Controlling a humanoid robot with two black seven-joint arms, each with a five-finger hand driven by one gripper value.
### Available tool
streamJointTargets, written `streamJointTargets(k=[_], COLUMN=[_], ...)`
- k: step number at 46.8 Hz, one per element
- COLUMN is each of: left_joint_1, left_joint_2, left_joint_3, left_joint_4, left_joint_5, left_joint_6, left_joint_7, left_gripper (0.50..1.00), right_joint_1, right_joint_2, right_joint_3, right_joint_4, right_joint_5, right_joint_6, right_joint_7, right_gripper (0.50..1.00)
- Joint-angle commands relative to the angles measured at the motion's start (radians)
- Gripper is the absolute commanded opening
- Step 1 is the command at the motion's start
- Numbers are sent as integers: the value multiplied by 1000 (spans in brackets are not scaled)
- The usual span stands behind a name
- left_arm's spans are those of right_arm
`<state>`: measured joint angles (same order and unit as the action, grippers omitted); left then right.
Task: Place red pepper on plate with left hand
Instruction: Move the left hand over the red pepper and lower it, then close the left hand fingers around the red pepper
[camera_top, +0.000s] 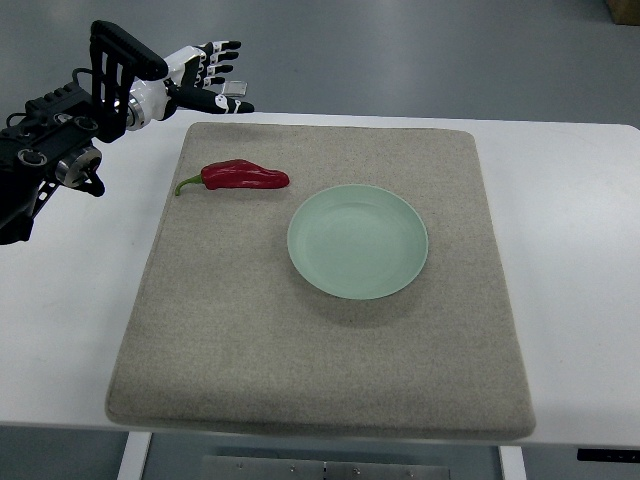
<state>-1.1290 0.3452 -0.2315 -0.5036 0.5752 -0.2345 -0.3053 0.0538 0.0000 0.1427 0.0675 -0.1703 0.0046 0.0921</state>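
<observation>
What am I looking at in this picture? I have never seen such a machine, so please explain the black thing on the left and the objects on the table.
There is one picture only, taken by a camera that looks down steeply from the robot's own side. The black thing is the arm of a humanoid robot, and it ends in the left hand, which has fingers like a person's. These are spread and hold nothing; the hand shows near the far left corner of the grey mat. The mat lies on a white table. On the mat are a red pepper with a green stem and, to its right and a little nearer the camera, an empty pale green plate. The pepper and plate do not touch. The other arm is not in view.
</observation>
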Motion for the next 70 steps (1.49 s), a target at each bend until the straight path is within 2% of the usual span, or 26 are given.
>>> streamJointTargets(k=[1, 9, 16, 31, 48, 65, 70], left_joint_1=[0, -11, -51, -78, -81, -83, -83], left_joint_2=[11, 31, 46, 54, 52, 47, 47], left_joint_3=[0, 9, 115, 169, 258, 259, 267], left_joint_4=[-33, -95, -145, -150, -148, -147, -142], left_joint_5=[129, 284, 394, 571, 598, 598, 603], left_joint_6=[1, -2, 4, 34, 63, 66, 64], left_joint_7=[0, 2, 0, 2, 0, 0, 0], left_gripper=[996, 996, 996, 994, 988, 956, 986], right_joint_1=[0, 0, 0, 0, 0, 0, 0], right_joint_2=[0, 0, 0, 0, 0, 0, 0], right_joint_3=[0, 0, 0, 0, 0, 0, 0], right_joint_4=[0, 0, 0, 0, 0, 0, 0], right_joint_5=[0, 0, 0, 0, 0, 0, 0], right_joint_6=[0, 0, 0, 0, 0, 0, 0], right_joint_7=[0, 0, 0, 0, 0, 0, 0], right_gripper=[932, 932, 932, 932, 932, 932, 932])
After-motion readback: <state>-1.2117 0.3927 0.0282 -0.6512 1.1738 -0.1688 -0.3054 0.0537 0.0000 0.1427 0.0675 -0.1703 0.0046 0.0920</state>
